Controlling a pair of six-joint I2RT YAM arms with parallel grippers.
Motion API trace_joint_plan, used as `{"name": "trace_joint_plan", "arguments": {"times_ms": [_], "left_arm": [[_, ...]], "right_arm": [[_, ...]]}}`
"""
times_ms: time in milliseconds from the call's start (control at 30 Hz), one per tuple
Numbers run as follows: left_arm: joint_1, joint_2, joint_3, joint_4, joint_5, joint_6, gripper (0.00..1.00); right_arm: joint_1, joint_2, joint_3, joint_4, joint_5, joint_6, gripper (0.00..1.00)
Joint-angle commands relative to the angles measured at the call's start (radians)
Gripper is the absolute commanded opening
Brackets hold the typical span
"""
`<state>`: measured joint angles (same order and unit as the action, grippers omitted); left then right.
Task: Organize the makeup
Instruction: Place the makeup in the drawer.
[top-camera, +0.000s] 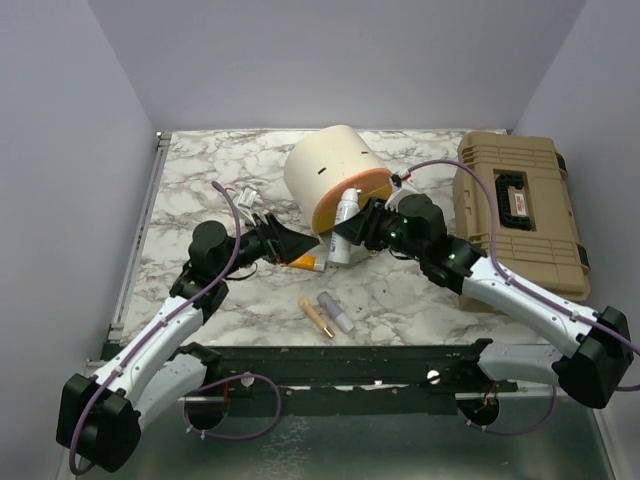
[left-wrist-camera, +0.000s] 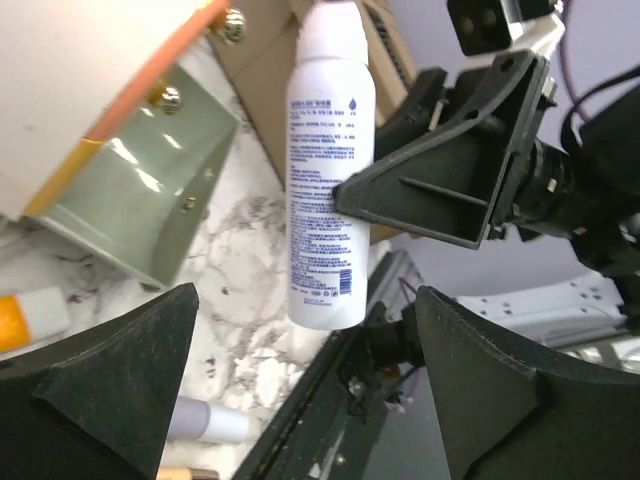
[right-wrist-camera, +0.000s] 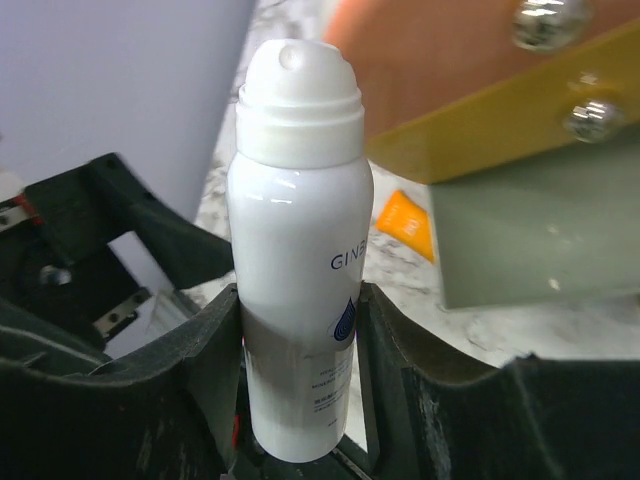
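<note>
My right gripper (top-camera: 352, 235) is shut on a whitish spray bottle (top-camera: 345, 222) and holds it upright above the table, just in front of the round case. In the right wrist view the bottle (right-wrist-camera: 300, 230) sits between both pads of my right gripper (right-wrist-camera: 300, 330). My left gripper (top-camera: 295, 243) is open and empty, just left of the bottle. In the left wrist view the bottle (left-wrist-camera: 330, 170) hangs beyond my left gripper (left-wrist-camera: 305, 300). An orange tube (top-camera: 305, 263) lies under the left gripper. A gold tube (top-camera: 317, 315) and a lilac tube (top-camera: 337, 311) lie nearer the front.
The cream-and-orange round case (top-camera: 325, 165) lies on its side at the back centre, with its greenish drawer pulled out. A big tan toolbox (top-camera: 520, 210) stands at the right.
</note>
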<state>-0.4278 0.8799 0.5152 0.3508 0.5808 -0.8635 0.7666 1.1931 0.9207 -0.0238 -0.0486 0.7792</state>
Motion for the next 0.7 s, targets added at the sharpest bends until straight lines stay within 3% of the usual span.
{"name": "trace_joint_plan", "arguments": {"times_ms": [0,167,400,667], "left_arm": [[-0.004,0.004,0.092,-0.206,-0.145,0.169,0.91],[-0.004,0.078,0.157,-0.263,-0.236,0.247,0.91],[-0.003,0.218,0.280,-0.307,-0.206,0.346,0.91],[-0.004,0.246,0.300,-0.308,-0.187,0.346,0.91]], "right_arm": [[-0.001,-0.042,0.005,-0.221,0.248,0.091,0.24],[-0.018,-0.060,-0.032,-0.249,0.343,0.244,0.24],[-0.170,0.014,-0.030,-0.233,0.160,0.405,0.25],[-0.202,0.164,0.094,-0.294,0.159,0.467,0.28]]}}
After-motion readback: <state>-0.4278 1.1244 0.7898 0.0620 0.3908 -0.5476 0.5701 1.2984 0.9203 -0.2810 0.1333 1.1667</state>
